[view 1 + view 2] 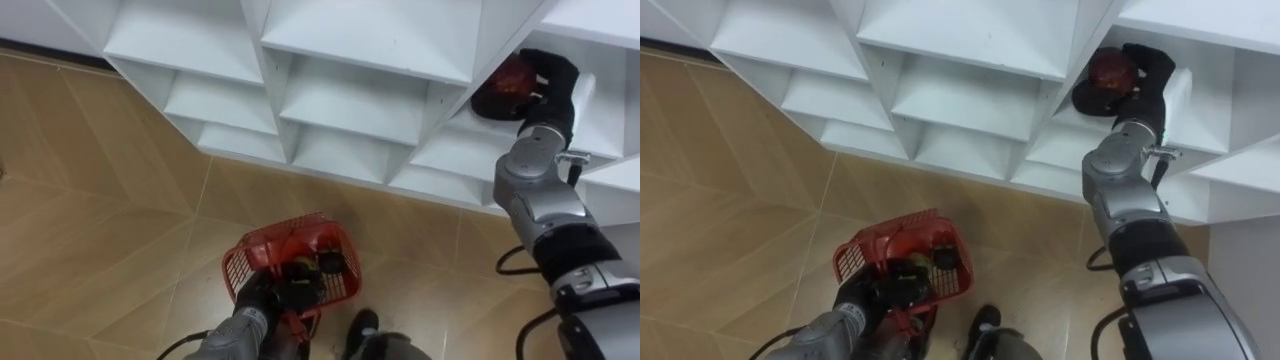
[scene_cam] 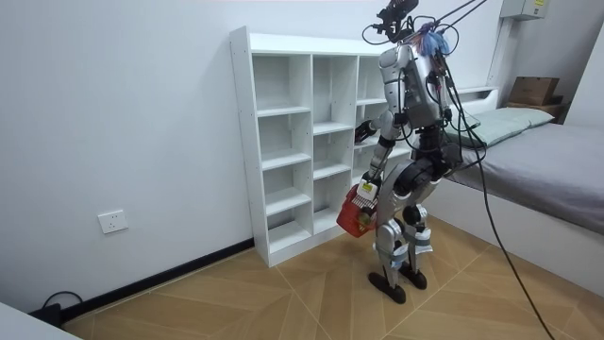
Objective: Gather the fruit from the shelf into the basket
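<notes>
Stance: the robot stood upright on the wood floor (image 1: 100, 200), close before the white shelf (image 1: 350, 110), with a bed (image 2: 557, 161) behind it at the room view's right.
Right hand (image 1: 548, 78): it was reached into an open compartment in the shelf's right-hand column, with the arm stretched up and forward.
Right hand state: the fingers were closing about a red fruit (image 1: 503, 82), not yet grasping it.
Fruit: it lay inside that compartment, on or just above the shelf board. Whether it was lifted off the board could not be told.
Left hand (image 1: 262, 296): it was held low by the robot's left leg and clenched on the handle of a red wire basket (image 1: 245, 255).
Basket: it hung from the left hand above the floor, apart from the shelf and tilted a little.
Basket contents: a few dark items (image 1: 330, 262) lay at the bottom. Their kind could not be determined.
Other compartments: white boards and dividers were seen.
</notes>
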Motion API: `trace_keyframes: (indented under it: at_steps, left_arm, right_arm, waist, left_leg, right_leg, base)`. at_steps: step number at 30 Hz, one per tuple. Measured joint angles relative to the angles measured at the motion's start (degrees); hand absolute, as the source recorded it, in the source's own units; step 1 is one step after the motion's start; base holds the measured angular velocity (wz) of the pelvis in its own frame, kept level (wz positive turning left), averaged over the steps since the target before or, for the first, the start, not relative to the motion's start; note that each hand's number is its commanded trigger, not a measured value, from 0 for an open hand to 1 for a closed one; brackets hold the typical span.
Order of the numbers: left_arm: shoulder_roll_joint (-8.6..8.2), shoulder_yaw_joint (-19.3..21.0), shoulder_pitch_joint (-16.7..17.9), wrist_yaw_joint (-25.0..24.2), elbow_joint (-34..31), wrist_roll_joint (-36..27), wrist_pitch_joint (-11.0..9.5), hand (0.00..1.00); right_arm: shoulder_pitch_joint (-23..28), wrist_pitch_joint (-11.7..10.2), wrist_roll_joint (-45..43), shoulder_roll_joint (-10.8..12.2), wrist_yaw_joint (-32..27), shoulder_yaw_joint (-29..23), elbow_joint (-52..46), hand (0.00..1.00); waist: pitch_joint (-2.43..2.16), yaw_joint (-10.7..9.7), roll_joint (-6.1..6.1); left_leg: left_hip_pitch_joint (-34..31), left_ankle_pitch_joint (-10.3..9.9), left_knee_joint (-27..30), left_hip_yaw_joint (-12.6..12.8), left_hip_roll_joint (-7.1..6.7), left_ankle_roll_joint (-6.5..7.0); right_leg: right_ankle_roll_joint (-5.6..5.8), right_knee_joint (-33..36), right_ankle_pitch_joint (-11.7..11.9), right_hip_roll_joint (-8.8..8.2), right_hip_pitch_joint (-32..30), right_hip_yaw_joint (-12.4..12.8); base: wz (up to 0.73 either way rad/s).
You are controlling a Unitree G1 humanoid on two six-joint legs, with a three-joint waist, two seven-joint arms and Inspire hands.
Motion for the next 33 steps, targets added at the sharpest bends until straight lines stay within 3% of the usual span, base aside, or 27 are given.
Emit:
trace_keyframes:
  at_steps: [26, 33]
  left_arm:
    - [0.04, -0.01, -0.01, 0.07, -0.02, -0.06, 0.02, 1.0]
    - [0.74, 0.84, -0.08, -0.33, 0.02, -0.53, 0.35, 1.0]
  right_arm:
    - [0.18, -0.29, 0.04, -0.11, 0.06, 1.98, 0.06, 1.0]
    - [1.31, 0.04, 0.33, -0.13, 2.93, 1.96, 0.15, 1.0]
  waist:
    - [-0.13, -0.03, 0.22]
    - [-0.13, -0.23, 0.22]
  left_leg:
    - [0.03, 0.01, 0.36, -0.05, 0.0, 0.0]
    - [1.87, -0.03, -0.04, -0.03, 0.09, -0.04]
  right_leg:
    - [-0.01, 0.17, 0.01, 0.0, 0.14, 0.0]
    - [-0.01, -0.32, 0.0, 0.14, 2.01, 0.08]
  base:
    - [0.0]
    - [0.0]
